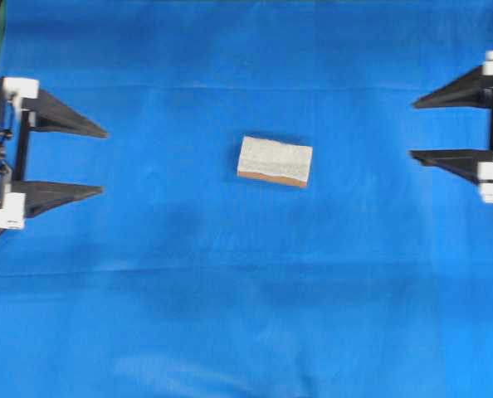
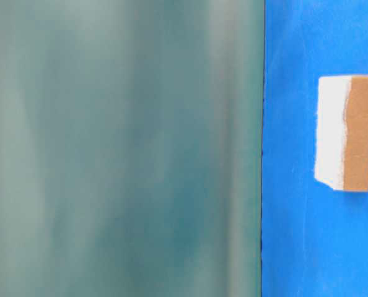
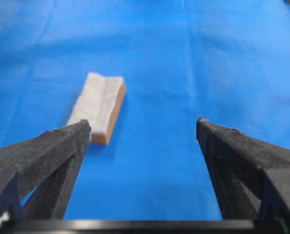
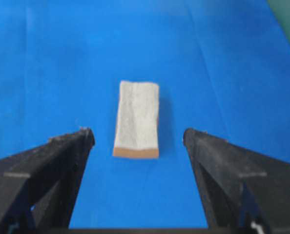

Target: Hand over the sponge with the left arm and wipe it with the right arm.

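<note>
You had the sponge (image 1: 275,161) lying at frame centre on the blue cloth (image 1: 230,315); the left gripper (image 1: 104,162) and right gripper (image 1: 412,128) stood spread wide at the edges, empty.

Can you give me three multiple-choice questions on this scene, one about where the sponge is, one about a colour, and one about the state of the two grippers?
1. Where does the sponge lie?
A. On the blue cloth between the two grippers
B. Between the left gripper's fingers
C. Off the edge of the cloth

2. What colour is the sponge's thin bottom layer?
A. Green
B. Orange-brown
C. Black

3. How do the left gripper and right gripper stand?
A. Both shut on the sponge
B. Left open, right shut
C. Both open and empty

Answers:
1. A, since the overhead view shows it mid-cloth, apart from both grippers.
2. B, since the side strip under the grey-white top is orange-brown.
3. C, since both wrist views show the fingers spread wide with nothing held between them.
</note>
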Controlling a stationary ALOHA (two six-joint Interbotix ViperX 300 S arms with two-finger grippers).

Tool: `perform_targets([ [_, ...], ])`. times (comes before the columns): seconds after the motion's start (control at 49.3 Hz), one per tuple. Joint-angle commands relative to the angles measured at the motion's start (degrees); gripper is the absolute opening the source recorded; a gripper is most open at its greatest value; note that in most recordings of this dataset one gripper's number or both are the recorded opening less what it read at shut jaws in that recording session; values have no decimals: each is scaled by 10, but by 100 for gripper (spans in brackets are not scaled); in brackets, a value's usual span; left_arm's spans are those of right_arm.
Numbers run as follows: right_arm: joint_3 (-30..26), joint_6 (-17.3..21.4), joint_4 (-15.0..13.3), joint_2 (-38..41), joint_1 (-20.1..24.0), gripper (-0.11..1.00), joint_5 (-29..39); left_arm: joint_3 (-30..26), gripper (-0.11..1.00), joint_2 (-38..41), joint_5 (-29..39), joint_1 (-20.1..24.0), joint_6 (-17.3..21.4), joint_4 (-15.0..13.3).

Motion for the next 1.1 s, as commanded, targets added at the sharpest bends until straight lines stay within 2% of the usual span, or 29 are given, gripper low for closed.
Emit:
perform_targets([
  [0.0, 21, 0, 4, -49, 1, 73, 2, 17, 87, -47, 3, -2, 1, 1],
  [0.122, 69, 1, 12, -112, 1, 73, 0, 49, 87, -105, 15, -2, 3, 1],
  [0.284, 114, 1, 33, -152, 1, 73, -18, 80, 86, -140, 25, -2, 4, 0],
  [0.446, 121, 1, 39, -149, 1, 73, -37, 99, 86, -147, 24, -2, 0, 0],
  [1.075, 128, 1, 40, -136, 1, 72, -46, 98, 86, -150, 26, -2, -2, 0],
])
